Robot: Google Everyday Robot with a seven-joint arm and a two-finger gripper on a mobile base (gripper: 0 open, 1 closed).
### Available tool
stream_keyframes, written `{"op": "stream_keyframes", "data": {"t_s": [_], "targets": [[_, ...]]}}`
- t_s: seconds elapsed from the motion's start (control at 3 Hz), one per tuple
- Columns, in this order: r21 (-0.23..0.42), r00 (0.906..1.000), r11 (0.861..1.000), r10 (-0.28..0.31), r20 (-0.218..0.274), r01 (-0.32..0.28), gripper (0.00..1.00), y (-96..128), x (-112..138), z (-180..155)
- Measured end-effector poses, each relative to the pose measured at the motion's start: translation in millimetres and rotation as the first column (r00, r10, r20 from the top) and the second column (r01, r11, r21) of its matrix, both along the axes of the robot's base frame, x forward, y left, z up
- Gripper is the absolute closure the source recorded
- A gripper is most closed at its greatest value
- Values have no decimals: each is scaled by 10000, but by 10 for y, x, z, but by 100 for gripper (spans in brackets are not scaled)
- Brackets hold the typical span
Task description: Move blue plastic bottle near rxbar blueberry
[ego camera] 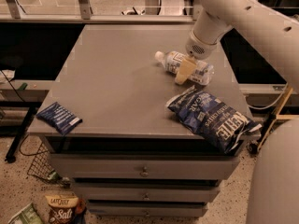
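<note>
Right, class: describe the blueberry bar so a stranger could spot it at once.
On the grey cabinet top, the claw sits over the bottle at the far right. The bar lies alone at the near left corner: a small, flat, dark blue wrapper, far smaller than the crumpled blue chip bag opposite.

One camera takes in the scene, set high in front of the desk (117, 78), tilted steeply down and facing its far edge at 12 o'clock. It stands near enough that the desk top fills the middle of the view, with the drawer fronts (145, 169) at 6 o'clock and the floor (18, 181) at 8 o'clock. The arm (233, 13) enters from 1 o'clock — its gripper (183, 73) sits right of centre, toward 2 o'clock, at the blue plastic bottle (170, 60).
</note>
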State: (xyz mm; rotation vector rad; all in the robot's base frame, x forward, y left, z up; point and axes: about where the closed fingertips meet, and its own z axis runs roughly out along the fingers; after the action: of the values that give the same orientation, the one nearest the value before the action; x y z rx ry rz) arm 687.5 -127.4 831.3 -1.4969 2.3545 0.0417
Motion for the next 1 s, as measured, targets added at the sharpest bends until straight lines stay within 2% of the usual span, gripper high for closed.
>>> {"op": "stream_keyframes", "data": {"t_s": [0.67,1.0], "targets": [[92,10000,9999,86,38,-87,87,22,21,24],[302,9937,9937,1068,348,-1079,100,227,-90,248]]}}
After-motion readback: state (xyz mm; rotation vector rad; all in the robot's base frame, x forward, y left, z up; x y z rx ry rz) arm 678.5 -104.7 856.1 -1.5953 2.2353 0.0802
